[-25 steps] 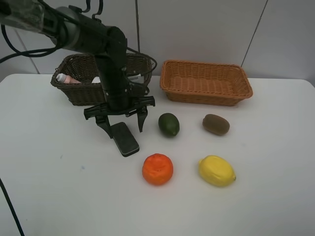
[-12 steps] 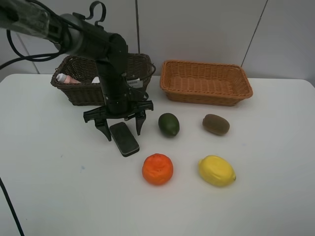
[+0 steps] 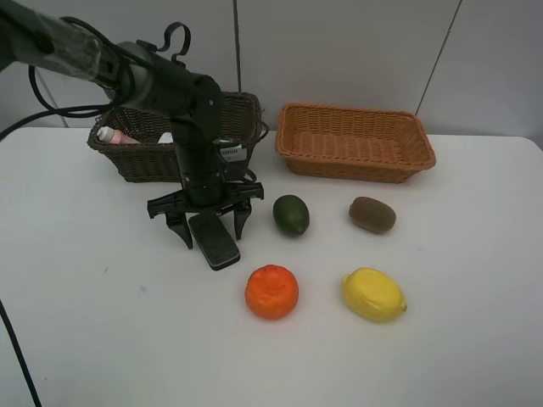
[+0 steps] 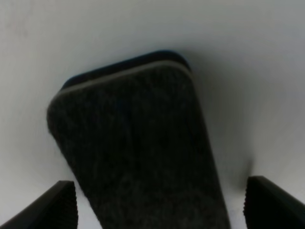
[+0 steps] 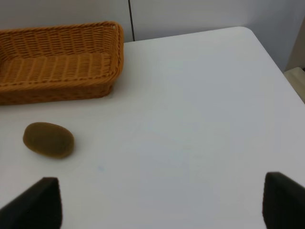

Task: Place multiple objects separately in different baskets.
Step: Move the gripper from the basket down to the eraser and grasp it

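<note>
My left gripper (image 3: pixel 211 230) is open and low over the table, its fingers straddling the far end of the dark grey eraser block (image 3: pixel 215 241). The left wrist view shows the eraser (image 4: pixel 138 152) close up between the two fingertips (image 4: pixel 52 205). The small pink bottle (image 3: pixel 119 136) lies in the dark brown basket (image 3: pixel 136 159) behind the arm. The green fruit (image 3: pixel 291 214), kiwi (image 3: pixel 372 214), orange (image 3: pixel 271 292) and lemon (image 3: pixel 373 294) lie on the table. My right gripper (image 5: pixel 159 202) is open and empty, away from the kiwi (image 5: pixel 48 139).
The light orange-tan basket (image 3: pixel 356 142) stands empty at the back right and also shows in the right wrist view (image 5: pixel 57 62). The white table (image 3: pixel 475 280) runs bare to the right and to the front left. The green fruit lies just right of my left gripper.
My left gripper has come down lower around the eraser's far end, and its fingers have drawn somewhat closer together. The eraser and the fruits have not moved.
</note>
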Controlling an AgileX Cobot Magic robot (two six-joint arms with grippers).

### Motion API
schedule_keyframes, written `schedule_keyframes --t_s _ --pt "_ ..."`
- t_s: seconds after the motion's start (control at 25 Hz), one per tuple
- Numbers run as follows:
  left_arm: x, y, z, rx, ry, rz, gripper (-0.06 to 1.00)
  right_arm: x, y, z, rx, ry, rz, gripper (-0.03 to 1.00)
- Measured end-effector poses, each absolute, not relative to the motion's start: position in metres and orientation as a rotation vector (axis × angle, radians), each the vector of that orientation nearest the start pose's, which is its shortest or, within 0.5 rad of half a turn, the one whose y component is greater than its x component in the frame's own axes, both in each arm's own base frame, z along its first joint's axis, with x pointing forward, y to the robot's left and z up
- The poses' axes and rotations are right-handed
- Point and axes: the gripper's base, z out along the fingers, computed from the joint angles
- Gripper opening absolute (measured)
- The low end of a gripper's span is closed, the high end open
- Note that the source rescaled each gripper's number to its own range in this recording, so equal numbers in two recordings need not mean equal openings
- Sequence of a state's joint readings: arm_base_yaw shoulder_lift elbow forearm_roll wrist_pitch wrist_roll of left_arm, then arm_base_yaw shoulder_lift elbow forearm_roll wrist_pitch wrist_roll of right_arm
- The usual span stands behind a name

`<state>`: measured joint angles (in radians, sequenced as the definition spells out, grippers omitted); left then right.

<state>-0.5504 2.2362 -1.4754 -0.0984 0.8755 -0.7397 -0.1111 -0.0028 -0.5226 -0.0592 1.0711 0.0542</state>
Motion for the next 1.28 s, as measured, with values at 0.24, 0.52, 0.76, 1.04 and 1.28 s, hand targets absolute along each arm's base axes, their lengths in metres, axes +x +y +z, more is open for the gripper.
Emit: schedule_keyframes --t_s 0.24,0.52,0.76,1.04,1.28 --pt "0.354 -0.225 0.087 -0.393 3.117 -0.137 0.91 -0.009 -0.004 0.283 0.172 2.022 -0.107 0.99" --pt "0.353 -0.224 0.080 -0.397 3.144 -0.108 0.91 -0.009 -0.004 0.283 0.172 2.022 -0.107 0.99" --pt "0.350 -0.224 0.080 -0.376 3.184 -0.102 0.63 -0.009 -0.004 0.283 0.172 2.022 -0.107 0.99" --pt "0.345 -0.224 0.080 -0.324 3.239 -0.099 0.63 -0.009 -0.004 0.283 0.172 2.022 -0.107 0.99" --pt "0.349 -0.230 0.121 -0.117 3.181 -0.237 0.63 -0.009 -0.004 0.283 0.172 2.022 -0.107 0.99"
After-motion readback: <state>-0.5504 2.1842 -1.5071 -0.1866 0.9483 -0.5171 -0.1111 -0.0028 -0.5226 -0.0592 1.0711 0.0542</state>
